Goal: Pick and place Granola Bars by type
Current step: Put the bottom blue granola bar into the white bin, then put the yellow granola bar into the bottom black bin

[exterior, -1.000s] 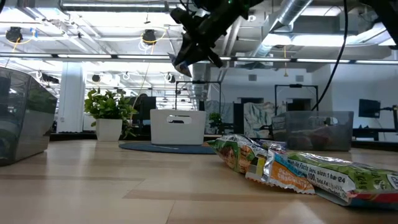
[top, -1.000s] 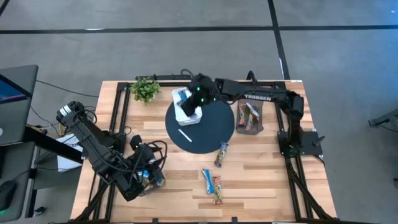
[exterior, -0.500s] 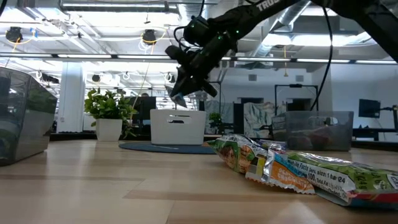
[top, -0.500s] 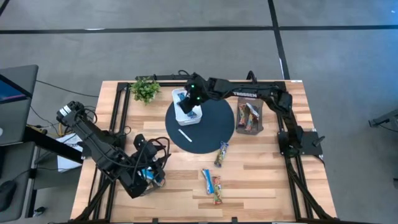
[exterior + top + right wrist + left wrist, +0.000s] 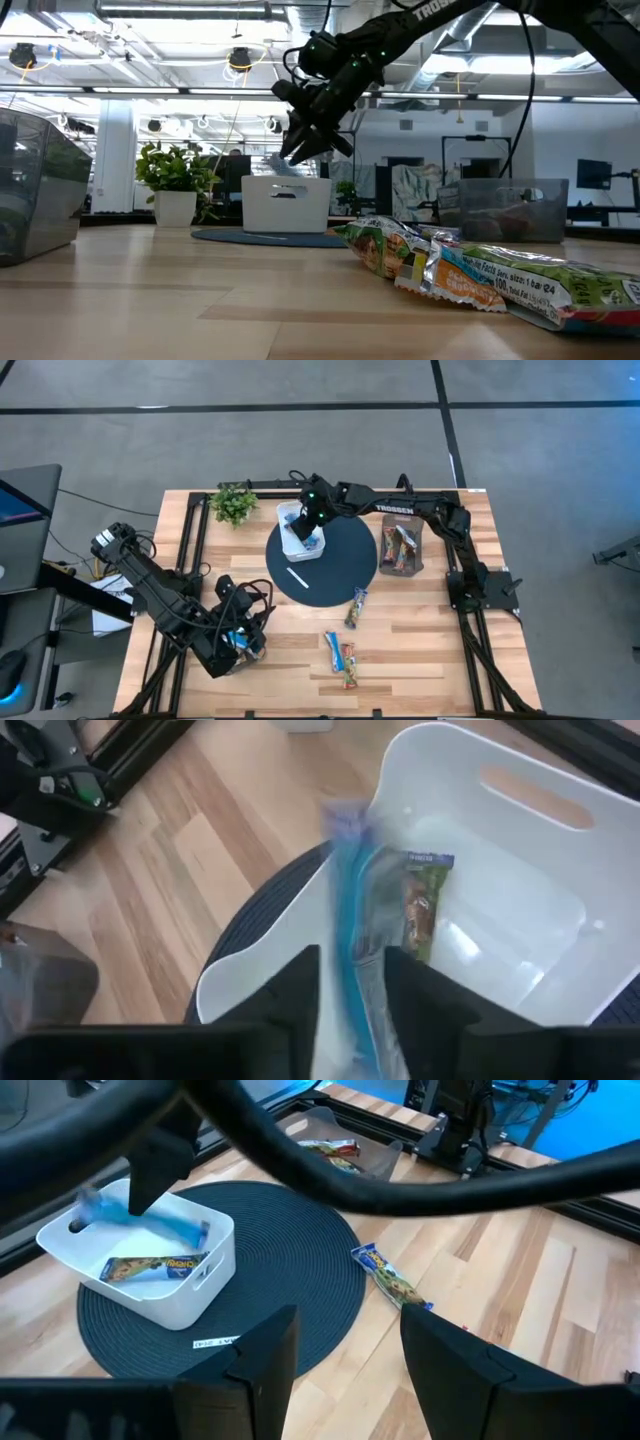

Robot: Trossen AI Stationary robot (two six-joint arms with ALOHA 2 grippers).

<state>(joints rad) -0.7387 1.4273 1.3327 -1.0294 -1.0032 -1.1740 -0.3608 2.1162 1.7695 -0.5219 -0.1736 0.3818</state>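
My right gripper [image 5: 304, 528] [image 5: 352, 965] hangs open over the white tray [image 5: 296, 546] at the far side of the dark round mat. A blue-and-white bar [image 5: 350, 890] [image 5: 140, 1222] shows as a blur between and below its fingers, dropping into the tray. A tan-and-green bar [image 5: 424, 912] lies flat on the tray's floor. Three more bars lie flat on the wood: one [image 5: 356, 607] near the mat, two [image 5: 340, 657] nearer the near edge. My left gripper [image 5: 243, 643] [image 5: 345, 1335] waits open near the table's near-left corner, holding nothing.
A clear tray [image 5: 400, 548] with multicoloured bars stands right of the mat [image 5: 340, 575]. A thin white stick [image 5: 298, 578] lies on the mat. A potted plant [image 5: 233, 503] stands at the far-left corner. A grey tray [image 5: 30, 190] sits near the left arm.
My right gripper has come down over the white tray, shifting slightly toward the far-left. The blue-and-white bar that hung from its fingertips has left them and is falling into the tray.
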